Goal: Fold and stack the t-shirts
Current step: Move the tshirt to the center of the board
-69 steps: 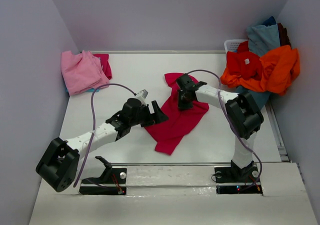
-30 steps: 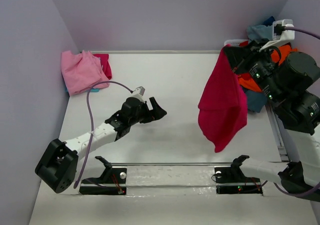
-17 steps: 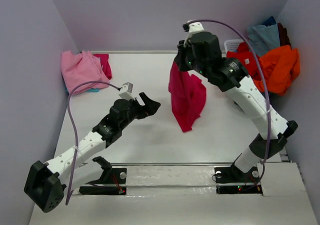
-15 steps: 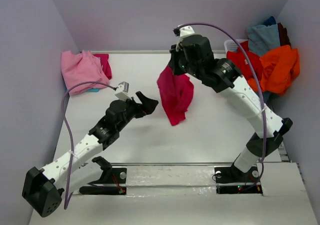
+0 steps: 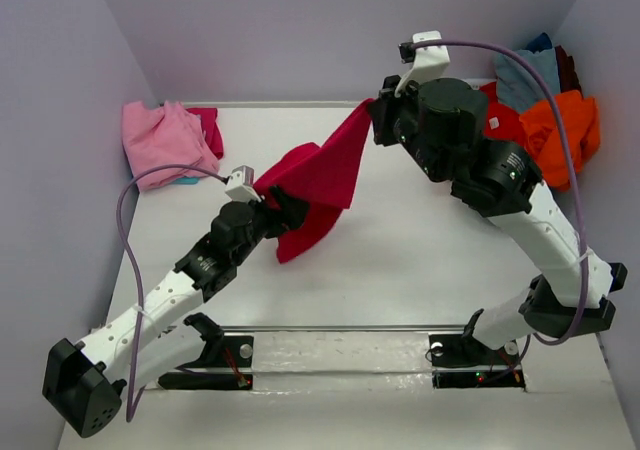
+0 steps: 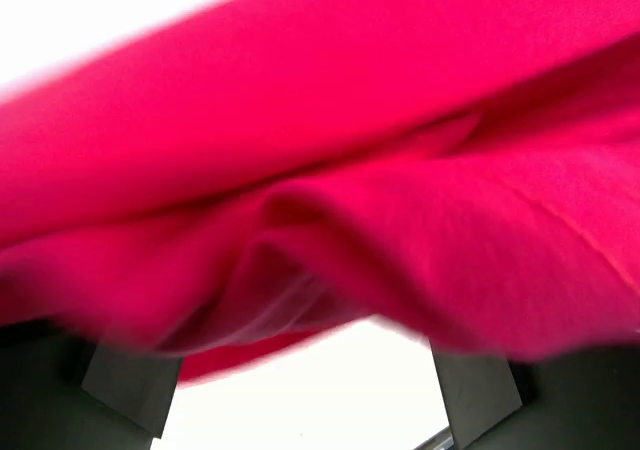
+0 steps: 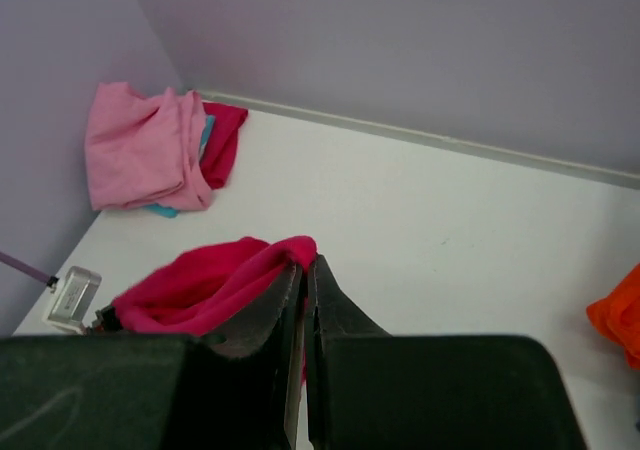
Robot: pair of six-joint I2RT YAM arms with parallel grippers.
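Stretching the crimson t-shirt (image 5: 322, 170) into a slanted sheet in the air over the middle of the tabletop (image 5: 430, 260), well off its surface. Pinching the upper corner in the right gripper (image 5: 378, 110), clamped shut on the cloth toward the far edge. Reaching into the lower end with the left gripper (image 5: 278, 208), spread wide, catching cloth across and between its fingers (image 6: 128, 388) without squeezing it yet.

Differing from half a second back: then dangling as a limp bunch under the right gripper alone, with the left one just short of it; earlier again, lying crumpled on the tabletop.

Heading, by the look of it, toward a two-handed hold for spreading the shirt flat before folding. Leaving the pink t-shirt (image 5: 160, 140) sitting at the far left corner and the heap of unfolded t-shirts (image 5: 545, 120) waiting at the far right corner.
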